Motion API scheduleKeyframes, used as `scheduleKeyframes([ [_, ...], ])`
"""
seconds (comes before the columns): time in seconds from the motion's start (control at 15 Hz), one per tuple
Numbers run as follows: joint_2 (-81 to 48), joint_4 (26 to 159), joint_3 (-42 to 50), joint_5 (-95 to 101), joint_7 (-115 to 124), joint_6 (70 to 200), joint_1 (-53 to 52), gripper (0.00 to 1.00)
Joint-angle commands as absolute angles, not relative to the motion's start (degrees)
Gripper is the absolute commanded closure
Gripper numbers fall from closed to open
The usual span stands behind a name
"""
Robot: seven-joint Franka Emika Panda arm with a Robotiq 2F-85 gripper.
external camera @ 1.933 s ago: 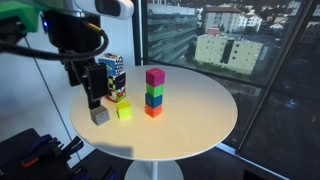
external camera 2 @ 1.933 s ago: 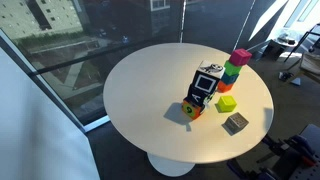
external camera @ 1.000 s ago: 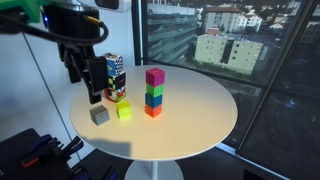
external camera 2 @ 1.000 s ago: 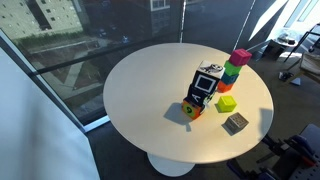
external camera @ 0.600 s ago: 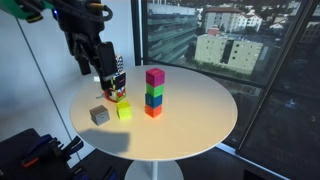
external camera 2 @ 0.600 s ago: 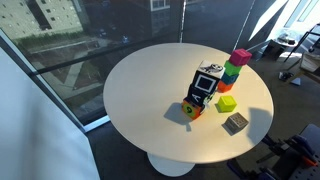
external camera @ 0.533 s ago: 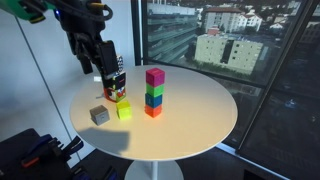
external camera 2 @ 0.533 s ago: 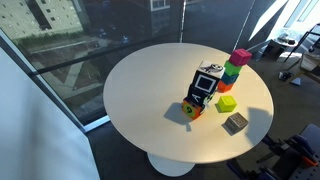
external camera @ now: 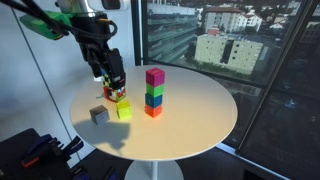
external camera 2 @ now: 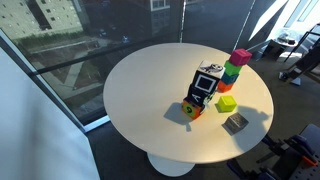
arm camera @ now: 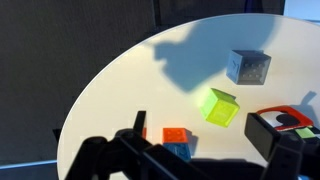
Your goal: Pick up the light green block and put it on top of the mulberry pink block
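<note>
1. Over the counter (external camera: 200,115) near one edge, the jaws hang in the air, spread wide and holding nothing. In the wrist view their dark fingers (arm camera: 130,152) stand far apart with blocks on the counter below showing between them.
2. Just behind the jaws in an exterior view stands a patterned box (external camera: 116,66), upright and set back from that edge. It also shows in an exterior view (external camera 2: 207,84) with small coloured pieces at its base.
3. Below the jaws and untouched, the light green block (external camera: 124,111) lies flat on the counter by itself, near the foot of the box. It also shows in the wrist view (arm camera: 219,107) and in an exterior view (external camera 2: 226,103).
4. A grey cube (external camera: 98,114) sits near it, closer to the counter's edge, the two apart.
5. Further in from the edge, the mulberry pink block (external camera: 155,76) tops a straight stack. Beneath it are a darker green cube (external camera: 153,88), a blue cube (external camera: 153,100) and an orange-red cube (external camera: 153,111).
6. The arm (external camera: 88,30) reaches in from above that edge.
</note>
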State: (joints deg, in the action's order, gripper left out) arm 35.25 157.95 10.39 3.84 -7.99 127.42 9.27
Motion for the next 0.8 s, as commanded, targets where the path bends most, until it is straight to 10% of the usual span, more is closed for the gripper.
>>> scheduleKeyframes([
  [0.0,30.6,156.9,8.1,3.3,-4.6,130.4,8.4,0.0],
  [0.73,17.1,152.1,3.5,3.4,5.2,133.4,7.2,0.0],
])
